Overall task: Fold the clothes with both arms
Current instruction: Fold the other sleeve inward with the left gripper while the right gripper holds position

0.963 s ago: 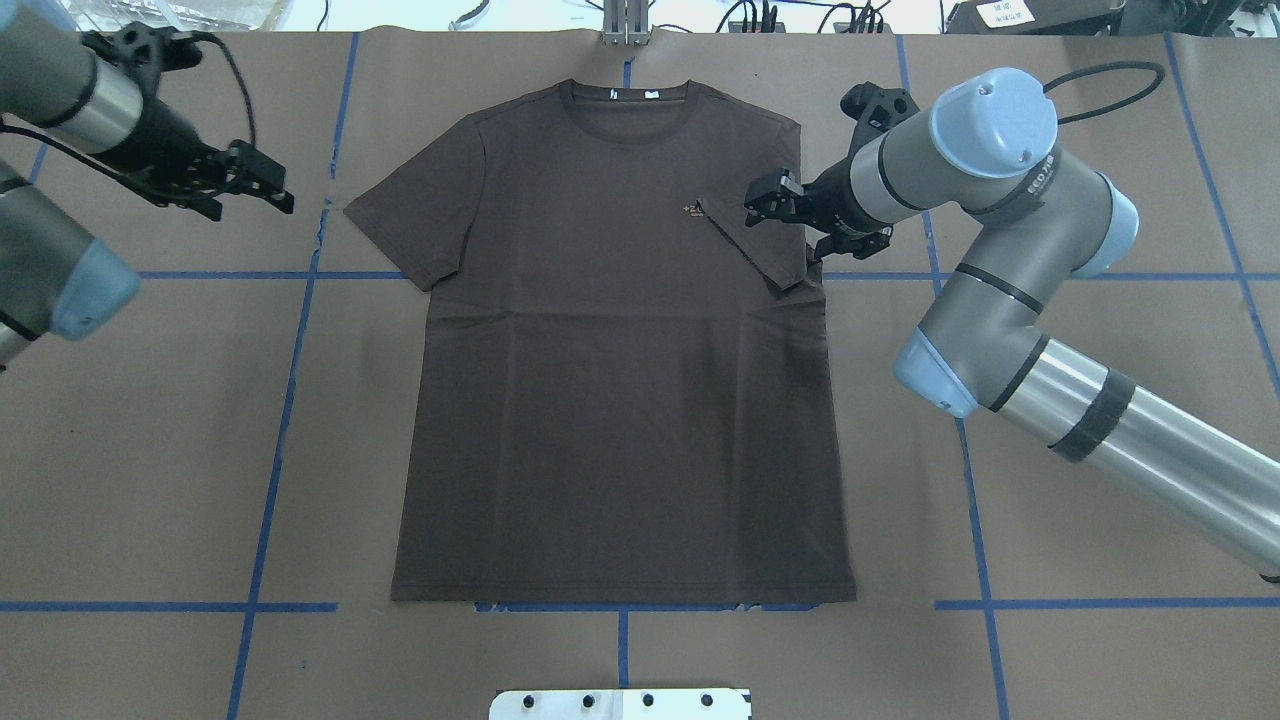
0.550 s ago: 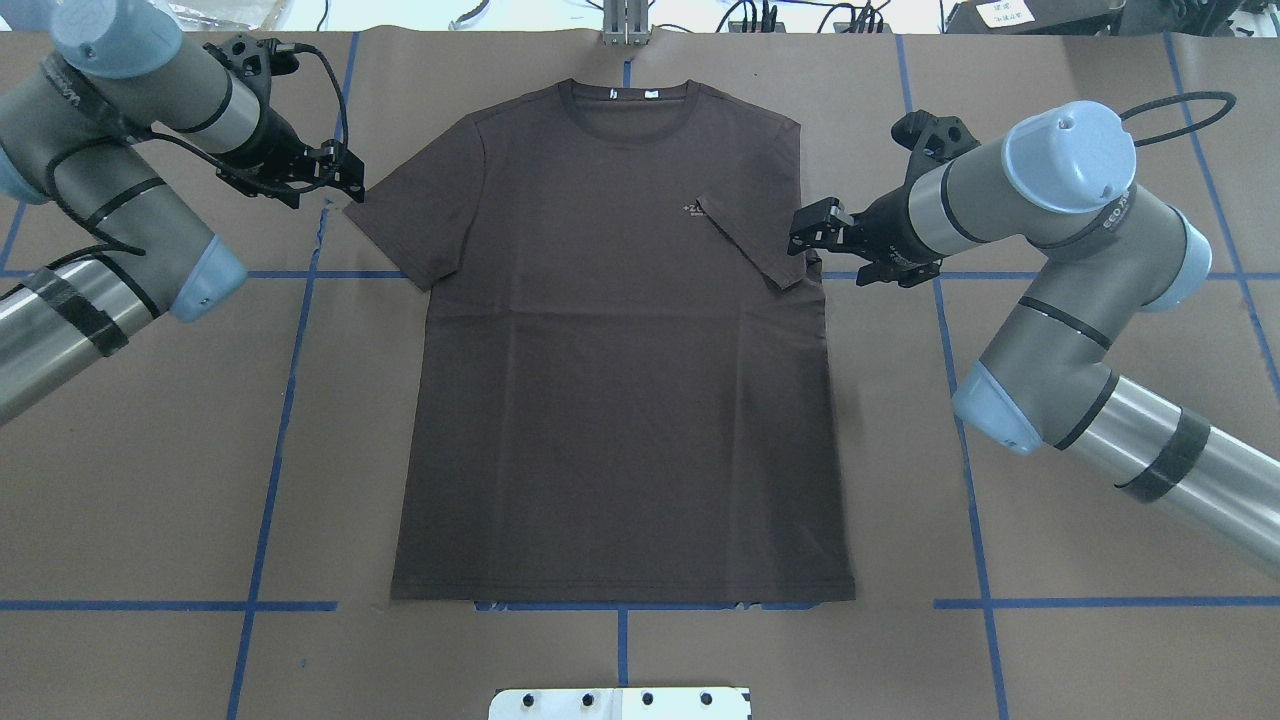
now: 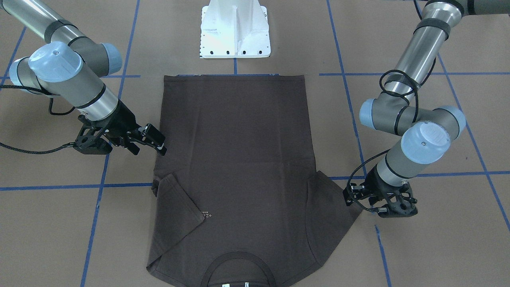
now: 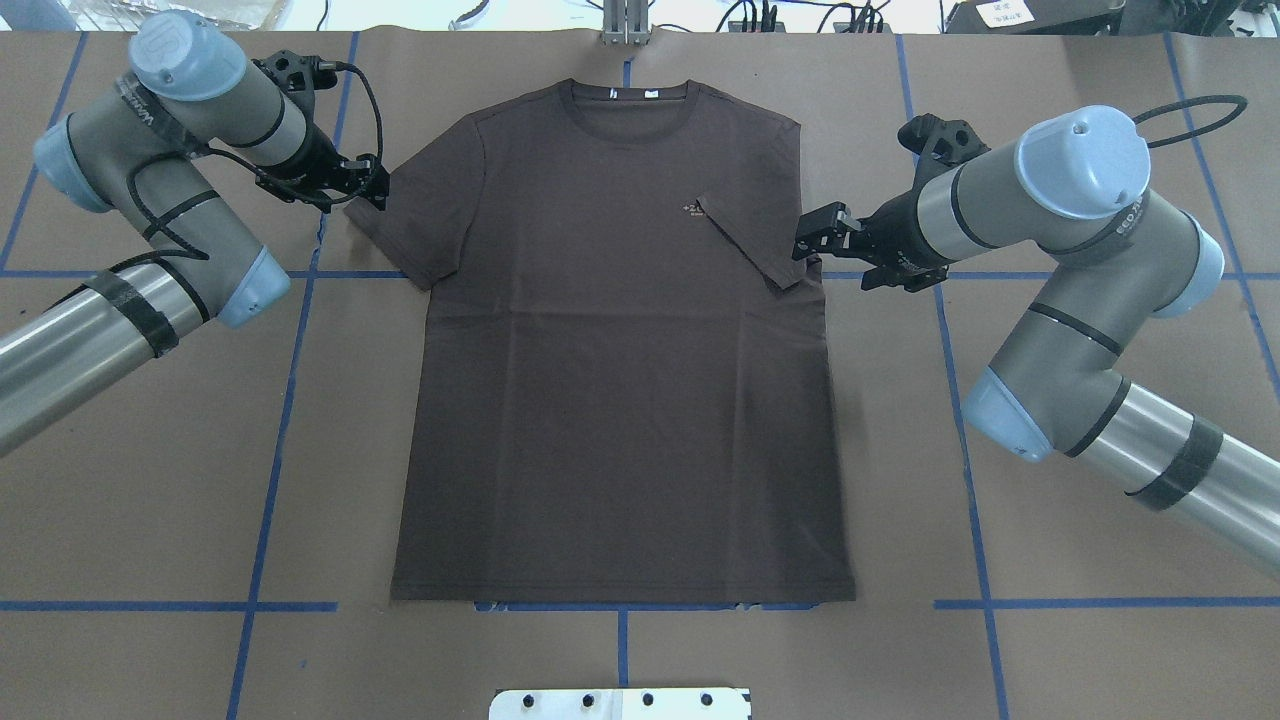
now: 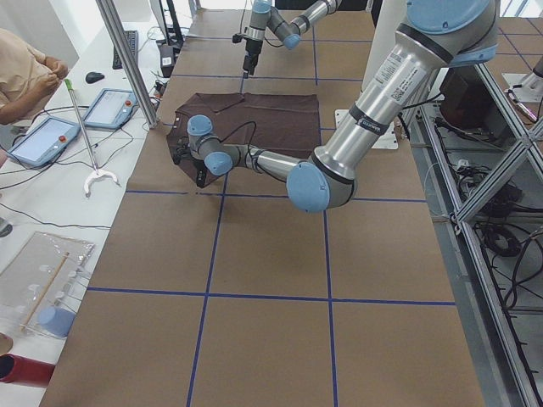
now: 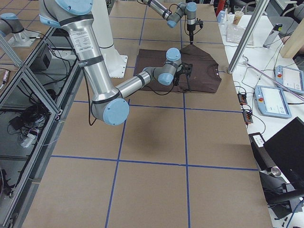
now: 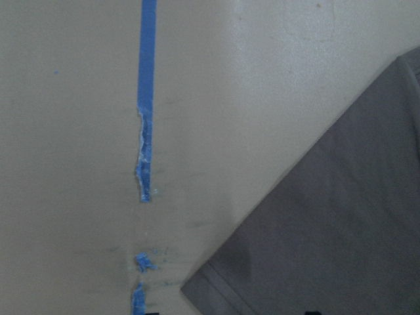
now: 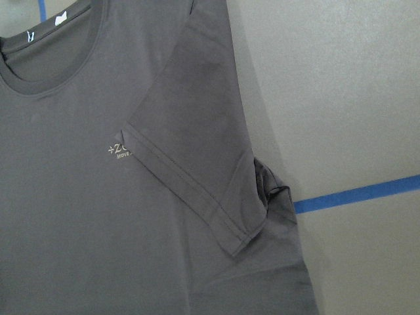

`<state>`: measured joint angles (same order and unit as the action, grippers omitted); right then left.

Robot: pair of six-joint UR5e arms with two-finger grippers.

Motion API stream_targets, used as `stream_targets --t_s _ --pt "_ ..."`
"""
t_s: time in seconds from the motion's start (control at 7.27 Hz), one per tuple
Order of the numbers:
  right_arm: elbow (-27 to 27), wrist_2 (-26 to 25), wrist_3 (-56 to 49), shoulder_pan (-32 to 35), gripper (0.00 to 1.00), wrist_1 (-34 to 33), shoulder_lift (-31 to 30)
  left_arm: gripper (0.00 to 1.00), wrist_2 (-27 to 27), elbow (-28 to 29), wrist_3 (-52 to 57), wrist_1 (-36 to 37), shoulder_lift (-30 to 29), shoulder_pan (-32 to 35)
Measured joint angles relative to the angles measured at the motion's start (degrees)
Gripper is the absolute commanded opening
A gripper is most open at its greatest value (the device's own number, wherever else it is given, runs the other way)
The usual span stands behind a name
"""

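Where the brown paper-covered table [image 4: 150, 450] is crossed by lines of blue tape [image 4: 268, 480], a dark brown short-sleeved T-shirt [image 4: 620, 400] lies flat and face up. Its ribbed round collar [image 4: 627, 108] is at the edge far from the robot, and its straight hem [image 4: 620, 598] lies nearest the white pedestal base [image 3: 235, 30]. On the robot's right side the folded sleeve [image 4: 755, 235] is turned inward across the chest, its cuff covering the end of the small pale lettering [image 4: 690, 209]. The spread sleeve [image 4: 410, 235] on the other side lies flat on the paper. The black left gripper [image 4: 372, 188] hangs at the outer corner of that spread sleeve; whether it touches the cloth cannot be told. In the left wrist view two dark tips just show at the bottom edge, well apart, so its jaws stand spread with nothing gripped. The black right gripper [image 4: 812, 235] sits just beside the shirt's edge, next to the folded sleeve, with its jaws parted and empty. Two small white neck labels [image 4: 650, 94] show inside the collar.
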<state>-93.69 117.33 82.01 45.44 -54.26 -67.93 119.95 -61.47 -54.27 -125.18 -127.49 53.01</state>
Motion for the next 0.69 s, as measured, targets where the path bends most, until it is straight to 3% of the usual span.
stream_targets --t_s 0.28,0.41,0.55,0.69 --pt "-0.1 -0.2 0.0 0.0 1.00 0.0 0.0 0.53 -0.7 1.9 0.1 -1.4 -0.3 -0.2" --pt "-0.1 -0.3 0.0 0.0 1.00 0.0 0.0 0.38 -1.2 2.3 0.1 -1.7 -0.4 -0.2" --pt "-0.1 -0.4 0.0 0.0 1.00 0.0 0.0 0.07 -1.4 2.4 0.1 -1.8 -0.4 -0.2" --pt "-0.1 -0.4 0.0 0.0 1.00 0.0 0.0 0.00 -1.5 2.5 0.0 -1.8 -0.4 -0.2"
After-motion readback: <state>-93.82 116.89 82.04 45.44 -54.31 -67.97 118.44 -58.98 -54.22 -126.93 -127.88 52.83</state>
